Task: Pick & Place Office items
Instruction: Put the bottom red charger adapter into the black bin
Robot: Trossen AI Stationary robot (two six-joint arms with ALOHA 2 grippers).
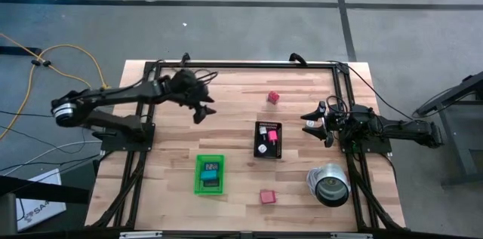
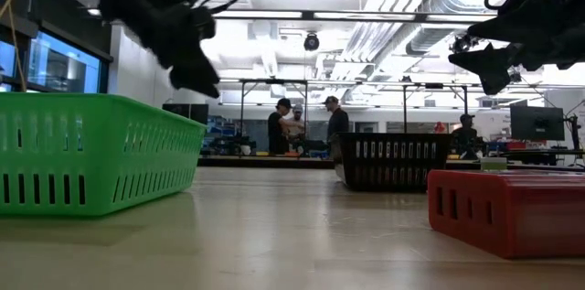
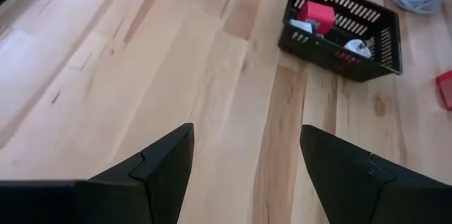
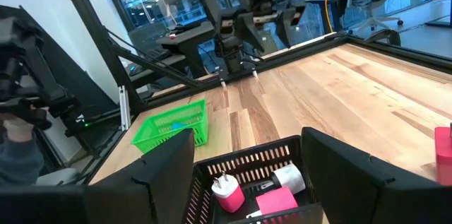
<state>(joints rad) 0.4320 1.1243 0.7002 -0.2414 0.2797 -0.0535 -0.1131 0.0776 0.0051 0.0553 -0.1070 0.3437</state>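
The office items include small blocks. One red block (image 1: 273, 97) lies toward the far edge and another (image 1: 266, 196) near the front. Pink and white pieces (image 1: 266, 135) lie in a black tray (image 1: 278, 151), and blue and dark pieces (image 1: 210, 170) in a green tray (image 1: 198, 186). My left gripper (image 1: 205, 112) hangs open above bare wood at the far left, slanting down toward the black tray (image 3: 342, 30), with nothing between its fingers (image 3: 247, 139). My right gripper (image 1: 306, 122) waits open and level at the right side, just right of the black tray (image 4: 247, 174).
A shiny silver can (image 1: 330, 185) lies on its side at the near right. A dark frame (image 1: 241, 64) borders the table. Bare wood lies between the left gripper and the black tray. In the low view, people (image 2: 306, 125) stand in the room beyond the table.
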